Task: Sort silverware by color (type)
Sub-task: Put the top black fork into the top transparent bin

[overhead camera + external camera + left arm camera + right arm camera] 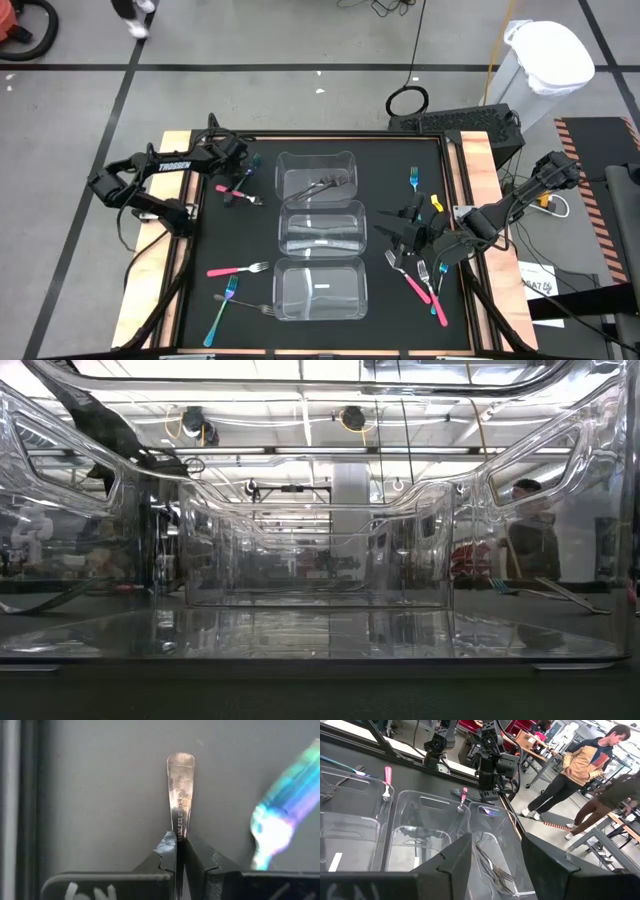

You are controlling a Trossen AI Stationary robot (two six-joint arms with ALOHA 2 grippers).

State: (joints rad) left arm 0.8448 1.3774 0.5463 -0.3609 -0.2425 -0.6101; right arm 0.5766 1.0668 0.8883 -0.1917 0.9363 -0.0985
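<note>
Now the left gripper (pixel 177 851) is clamped on a grey metal fork (pixel 180 795) at the table's (pixel 240 300) left rear, handle pointing straight out ahead of the fingers; the bin holding the grey forks (pixel 316 181) sits just to its right.

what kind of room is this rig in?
Most likely a robotics lab or workshop. The right wrist view shows another dark robot arm on a stand beyond the table, workbenches behind it, and two people standing on an open concrete floor.

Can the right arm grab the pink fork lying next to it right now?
Probably yes. The right gripper has its fingers open and empty, and the pink fork lies close by on the mat, in the open beside other forks, with nothing covering it.
</note>
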